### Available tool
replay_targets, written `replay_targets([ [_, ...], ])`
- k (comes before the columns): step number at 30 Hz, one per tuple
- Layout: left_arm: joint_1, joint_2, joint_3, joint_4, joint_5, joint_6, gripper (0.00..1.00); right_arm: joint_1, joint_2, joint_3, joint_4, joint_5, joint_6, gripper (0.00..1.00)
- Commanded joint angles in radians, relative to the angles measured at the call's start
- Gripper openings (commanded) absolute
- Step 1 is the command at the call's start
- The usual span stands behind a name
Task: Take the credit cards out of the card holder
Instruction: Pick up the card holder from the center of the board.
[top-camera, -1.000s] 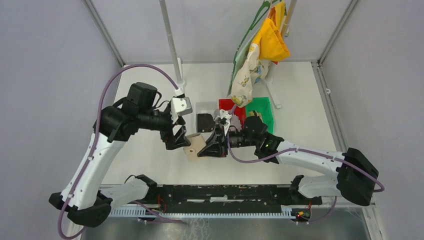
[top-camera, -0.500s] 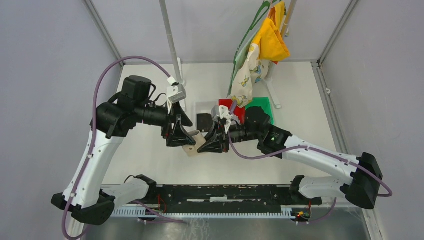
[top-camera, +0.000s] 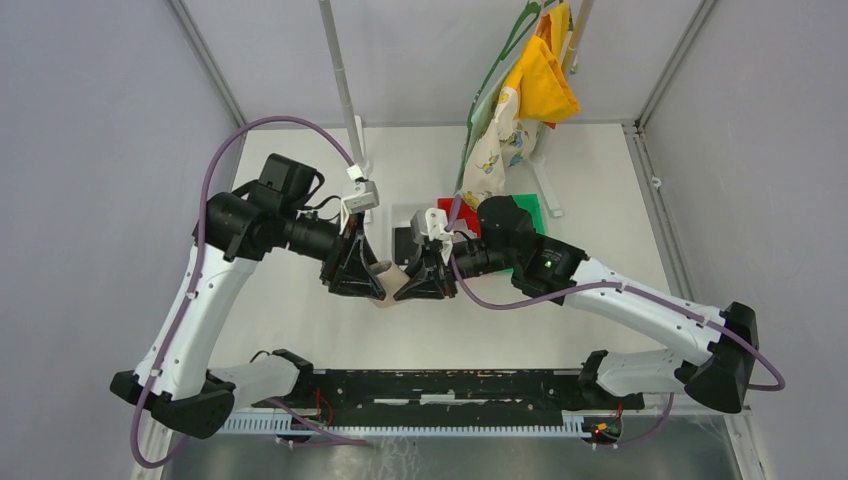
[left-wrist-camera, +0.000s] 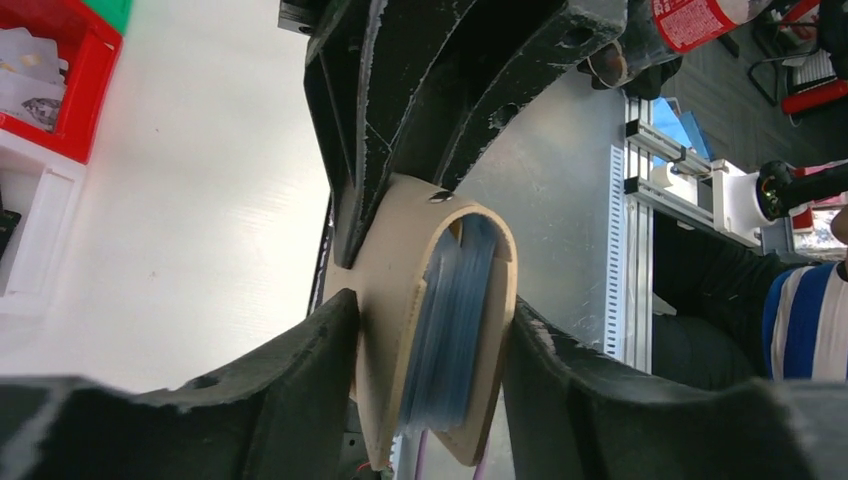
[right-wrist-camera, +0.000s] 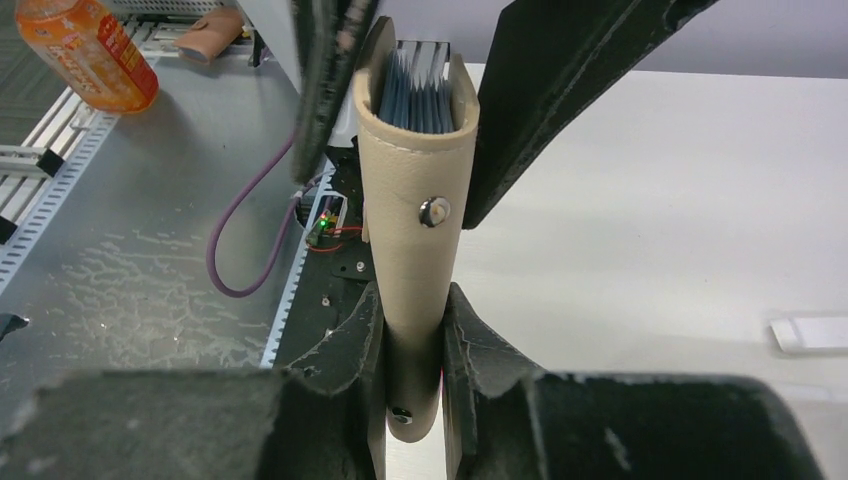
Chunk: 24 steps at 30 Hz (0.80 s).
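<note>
Because the right tool clamps one end and the left tool (left-wrist-camera: 430, 312) is still closing around the other end of the card holder (right-wrist-camera: 415, 190), mid-frame in the overhead view, uneven pulling may twist it, pinch the cards (right-wrist-camera: 420, 85) inside, or slip a grip.

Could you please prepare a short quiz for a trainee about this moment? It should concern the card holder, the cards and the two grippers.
1. True or false: no gripper touches the card holder.
2. Choose one. The credit cards are: A) lying loose, apart from the holder; B) inside the holder, edges showing at its open end; C) completely hidden.
3. Fill in: of the left gripper and the right gripper, the holder is clamped by ____.

Key: 1 false; 2 B; 3 the right gripper only.
</note>
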Motion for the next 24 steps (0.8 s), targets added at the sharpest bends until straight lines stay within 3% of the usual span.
replay_targets([
  [1, 0.004, -0.007, 0.058, -0.056, 0.048, 0.066, 0.53, 0.003, -0.006, 0.078, -0.048, 0.025, -0.08, 0.08],
  [5, 0.005, -0.008, 0.053, -0.053, 0.039, 0.077, 0.2, 0.003, -0.005, 0.089, -0.063, 0.03, -0.084, 0.12],
  [7, 0.006, -0.006, 0.057, -0.054, 0.031, 0.084, 0.08, 0.004, -0.003, 0.097, -0.077, 0.037, -0.089, 0.18],
  [8, 0.006, -0.006, 0.058, -0.051, 0.027, 0.087, 0.04, 0.002, -0.003, 0.101, -0.079, 0.041, -0.088, 0.25],
  [11, 0.006, -0.008, 0.062, -0.019, 0.018, 0.069, 0.02, 0.0, -0.001, 0.089, -0.041, 0.066, -0.032, 0.71],
  [13, 0.005, -0.018, 0.059, 0.031, 0.013, 0.031, 0.02, -0.001, -0.012, 0.047, 0.037, 0.104, 0.045, 0.83],
  [19, 0.005, -0.093, 0.018, 0.269, -0.019, -0.145, 0.02, -0.022, -0.076, -0.171, 0.43, 0.152, 0.336, 0.9],
  [24, 0.006, -0.114, 0.016, 0.346, -0.046, -0.198, 0.02, -0.04, -0.075, -0.222, 0.643, 0.087, 0.493, 0.83],
])
